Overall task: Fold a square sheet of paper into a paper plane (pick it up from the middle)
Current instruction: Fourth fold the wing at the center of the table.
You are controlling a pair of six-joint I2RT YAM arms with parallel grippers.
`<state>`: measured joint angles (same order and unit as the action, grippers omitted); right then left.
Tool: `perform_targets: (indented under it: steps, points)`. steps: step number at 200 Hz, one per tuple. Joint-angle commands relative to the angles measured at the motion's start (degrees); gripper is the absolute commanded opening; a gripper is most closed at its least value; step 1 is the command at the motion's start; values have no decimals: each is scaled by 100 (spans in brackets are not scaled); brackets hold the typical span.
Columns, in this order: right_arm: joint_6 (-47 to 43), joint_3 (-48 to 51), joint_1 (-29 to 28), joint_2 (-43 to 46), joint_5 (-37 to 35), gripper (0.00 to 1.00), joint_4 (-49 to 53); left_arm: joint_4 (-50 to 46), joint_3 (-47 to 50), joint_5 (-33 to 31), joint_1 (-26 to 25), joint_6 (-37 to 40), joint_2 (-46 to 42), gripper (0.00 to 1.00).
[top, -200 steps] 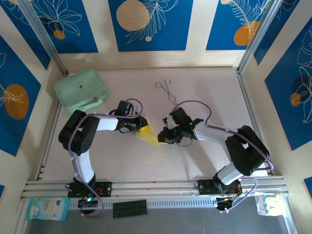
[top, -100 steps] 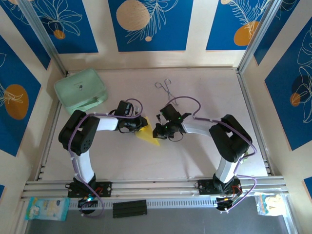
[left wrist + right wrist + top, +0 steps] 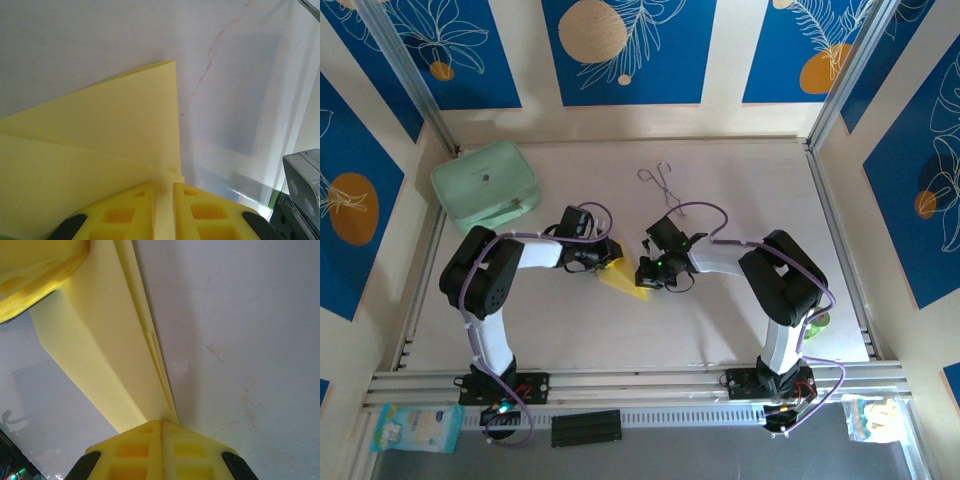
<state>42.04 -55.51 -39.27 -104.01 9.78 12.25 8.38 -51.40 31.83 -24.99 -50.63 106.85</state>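
The square sheet of paper (image 3: 623,279) is folded into a yellow wedge and lies on the white table between my two grippers. My left gripper (image 3: 608,258) is at its upper left end. In the left wrist view a strip of the paper (image 3: 100,130) stands between the left gripper's (image 3: 164,192) yellow pads, which are part open. My right gripper (image 3: 642,276) is at the wedge's right tip. In the right wrist view the layered paper (image 3: 100,350) narrows into the right gripper (image 3: 161,426), whose pads are pressed together on its end.
A mint-green case (image 3: 485,185) sits at the back left. Thin metal tongs (image 3: 660,185) lie at the back centre. Aluminium rails (image 3: 840,250) bound the table at the sides. The left gripper's yellow finger (image 3: 40,275) shows in the right wrist view's top left.
My right arm has swung left to the paper's tip and its jaws have shut there. The left gripper has stayed where it was, part open over the paper.
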Motion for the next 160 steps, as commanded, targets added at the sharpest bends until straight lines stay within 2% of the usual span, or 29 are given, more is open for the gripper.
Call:
perform_targets:
  steps: [1, 28, 57, 97, 160]
  points:
    - [10, 75, -30, -203, -322, 5, 465, -329, -94, -248, -23, 141, -471, 19]
    - [23, 59, -29, -251, -433, 4, 591, -793, 20, -668, -133, 364, -922, 18]
    - [41, 43, -29, -293, -459, 4, 630, -789, 232, -633, -409, 345, -1087, 17]
    - [61, 21, -22, -353, -433, 4, 656, -644, 212, -396, -762, 343, -746, 12]
    - [119, 119, 28, -325, -313, 3, 497, -501, 155, -435, -788, 359, -197, 9]
